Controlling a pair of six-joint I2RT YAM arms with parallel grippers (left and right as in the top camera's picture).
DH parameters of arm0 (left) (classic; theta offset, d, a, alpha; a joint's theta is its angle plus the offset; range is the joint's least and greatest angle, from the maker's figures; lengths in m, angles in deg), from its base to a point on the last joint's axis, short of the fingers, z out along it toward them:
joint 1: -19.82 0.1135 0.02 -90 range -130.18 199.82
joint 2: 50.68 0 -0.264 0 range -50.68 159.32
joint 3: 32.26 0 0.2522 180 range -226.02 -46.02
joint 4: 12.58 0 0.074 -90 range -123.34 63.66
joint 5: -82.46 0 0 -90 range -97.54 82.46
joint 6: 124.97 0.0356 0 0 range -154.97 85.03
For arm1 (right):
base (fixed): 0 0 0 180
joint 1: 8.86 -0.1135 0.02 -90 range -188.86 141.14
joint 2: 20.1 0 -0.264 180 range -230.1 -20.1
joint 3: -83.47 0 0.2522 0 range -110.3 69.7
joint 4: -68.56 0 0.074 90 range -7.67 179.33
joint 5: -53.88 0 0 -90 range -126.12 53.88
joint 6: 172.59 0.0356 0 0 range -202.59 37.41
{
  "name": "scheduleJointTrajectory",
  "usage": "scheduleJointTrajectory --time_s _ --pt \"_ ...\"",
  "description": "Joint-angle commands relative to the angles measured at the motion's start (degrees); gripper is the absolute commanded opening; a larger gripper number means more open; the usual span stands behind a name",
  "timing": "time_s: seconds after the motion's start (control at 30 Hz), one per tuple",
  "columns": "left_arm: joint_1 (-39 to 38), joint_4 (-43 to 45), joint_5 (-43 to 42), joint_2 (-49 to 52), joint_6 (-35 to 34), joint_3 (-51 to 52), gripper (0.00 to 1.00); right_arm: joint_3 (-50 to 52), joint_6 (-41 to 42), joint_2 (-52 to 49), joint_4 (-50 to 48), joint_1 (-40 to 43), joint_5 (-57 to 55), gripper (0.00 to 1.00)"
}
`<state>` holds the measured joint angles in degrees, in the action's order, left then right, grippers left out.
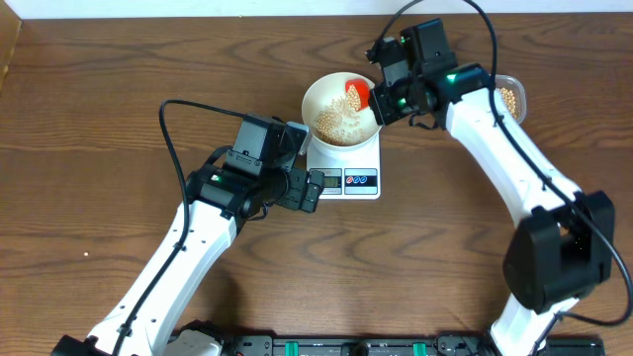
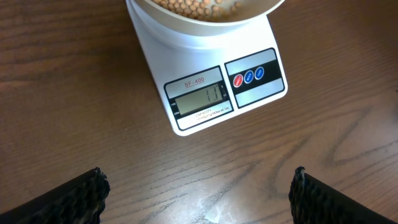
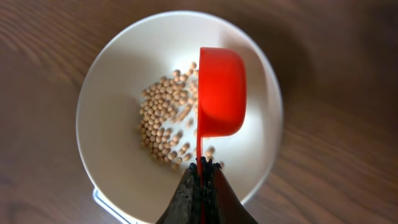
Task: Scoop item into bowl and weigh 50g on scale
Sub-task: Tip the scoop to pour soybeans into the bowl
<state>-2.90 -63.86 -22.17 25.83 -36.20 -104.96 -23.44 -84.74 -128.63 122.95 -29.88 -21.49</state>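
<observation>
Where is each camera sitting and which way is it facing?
Overhead: above the table, facing straight down; left arm and right arm show, bowl on scale.
Left wrist: on the left arm, facing down at the scale's display; fingers of the open left tool frame the bottom.
Right wrist: above the bowl, facing down; the right tool grips a red scoop.
Shared: all views show beans in the bowl.

Tan beans [image 1: 334, 121] in bowl [image 1: 318, 93], bowl on scale [image 1: 348, 160]
</observation>
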Motion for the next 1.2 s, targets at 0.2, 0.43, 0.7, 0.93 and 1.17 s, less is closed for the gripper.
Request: scheduleJointTrajectory --time_s 0.2,0.43,0.7,0.93,1.17 --pt "-0.13 -0.15 0.57 0.48 0.59 0.07 0.95 -0.59 -10.23 6.34 -0.07 -10.08 -24.30 0.01" --pt "-0.13 -0.15 0.57 0.48 0.59 0.07 0.95 -0.59 -11.58 6.36 0.26 -13.75 -33.70 0.01" --pt "-0.13 -0.15 0.57 0.48 0.59 0.07 0.95 -0.61 -11.15 7.10 0.28 -13.66 -28.28 0.01" --pt "-0.13 -0.15 0.57 0.48 0.59 0.07 0.95 -0.68 -7.82 10.73 0.26 -7.02 -14.88 0.01" --pt "-0.13 -0.15 0.59 0.48 0.59 0.07 0.95 -0.68 -4.57 14.60 0.42 5.11 2.89 0.01"
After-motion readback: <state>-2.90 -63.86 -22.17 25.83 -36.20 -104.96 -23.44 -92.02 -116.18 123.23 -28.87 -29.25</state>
